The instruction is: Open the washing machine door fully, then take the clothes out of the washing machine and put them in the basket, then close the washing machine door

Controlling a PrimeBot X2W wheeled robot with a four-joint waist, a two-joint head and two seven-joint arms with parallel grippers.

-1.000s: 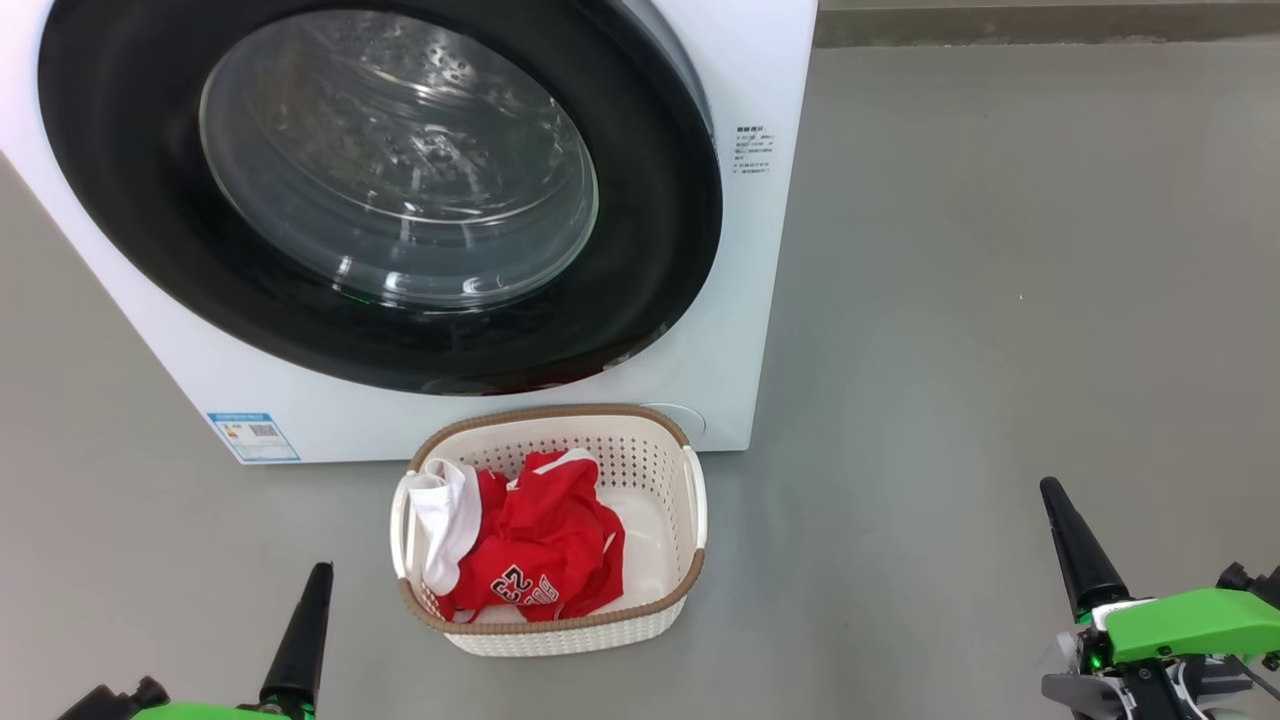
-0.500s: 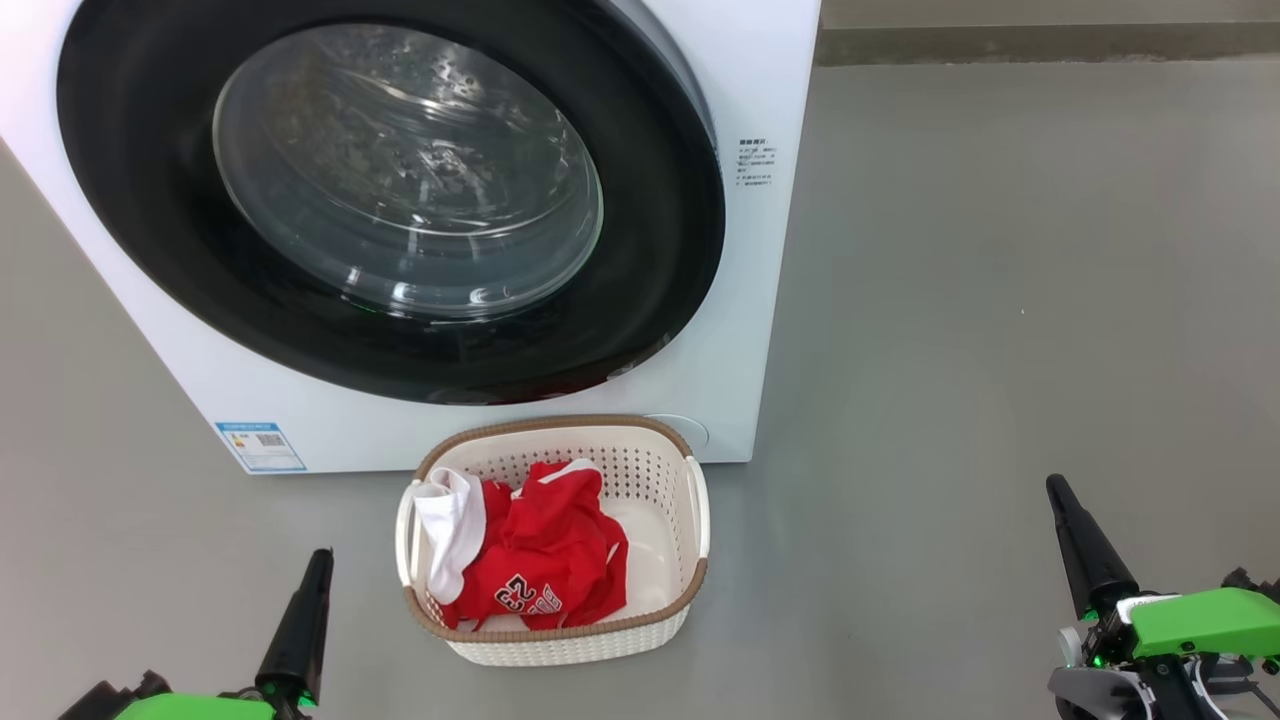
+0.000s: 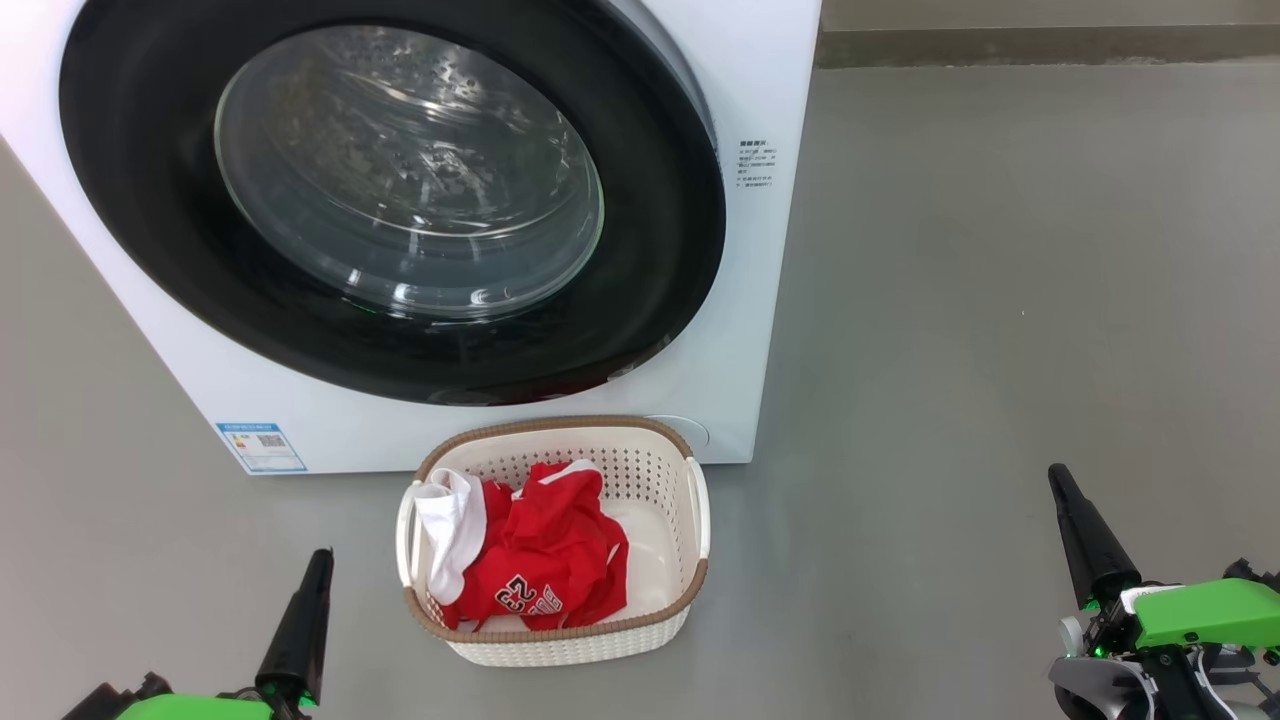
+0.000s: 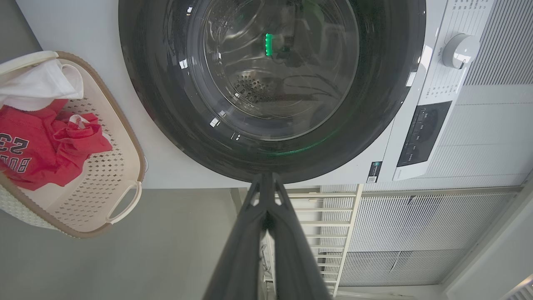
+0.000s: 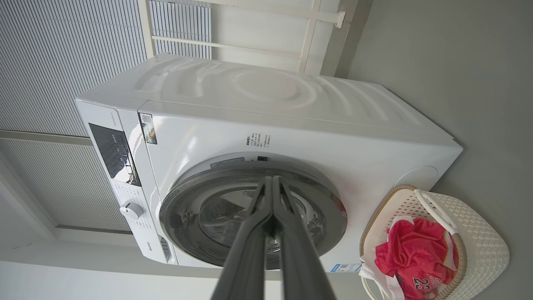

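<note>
Both the left gripper (image 3: 318,565) and right gripper (image 3: 1062,490) hang closed and empty, well clear, seemingly because the clothes (image 3: 530,565) lie in the basket (image 3: 556,421) and the washing machine door (image 3: 150,200) sits shut.

Head camera looked forward and down, close upon the washing machine door (image 3: 390,200) and basket (image 3: 560,425). Left wrist camera, rolled sideways, faced the door nearby. Right wrist camera viewed the whole washing machine (image 5: 291,137) from farther right. All three shared door and basket.
</note>
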